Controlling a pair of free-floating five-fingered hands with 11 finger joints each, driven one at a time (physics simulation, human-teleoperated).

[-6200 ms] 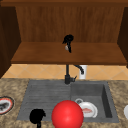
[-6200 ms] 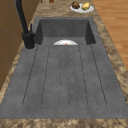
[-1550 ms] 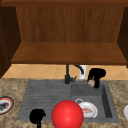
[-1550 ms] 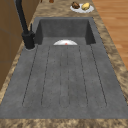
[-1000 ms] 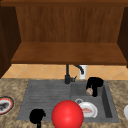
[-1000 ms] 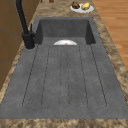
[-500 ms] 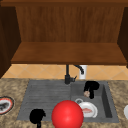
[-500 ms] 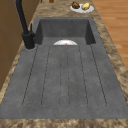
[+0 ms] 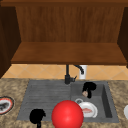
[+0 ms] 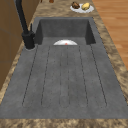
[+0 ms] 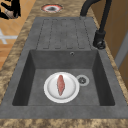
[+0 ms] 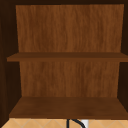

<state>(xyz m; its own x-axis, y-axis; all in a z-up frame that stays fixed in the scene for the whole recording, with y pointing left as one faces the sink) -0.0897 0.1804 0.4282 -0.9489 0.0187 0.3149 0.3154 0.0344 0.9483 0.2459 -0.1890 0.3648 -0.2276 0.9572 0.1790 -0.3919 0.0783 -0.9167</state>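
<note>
**Plate in the basin: right robot hand now hangs in front of it**

Plate (image 9: pixel 88 110) with its reddish fillet (image 9: pixel 86 110) lies flat on the floor of the sink (image 9: pixel 108 100), beside the drain. I see the right robot hand (image 9: pixel 89 87) lower than a second ago. It has dropped from in front of the cabinet shelf, above the faucet (image 9: pixel 67 75), to in front of the basin, not close over it. I cannot tell whether it is open or closed. The left robot hand (image 9: pixel 37 116) stays put at the surface's front, near the red ball (image 9: pixel 67 115).

A black faucet (image 10: pixel 25 27) stands left of the sink basin (image 10: pixel 64 28), where a white plate's (image 10: pixel 65 43) edge shows; beyond, a plate of food (image 10: pixel 81 7) sits on the counter.
</note>
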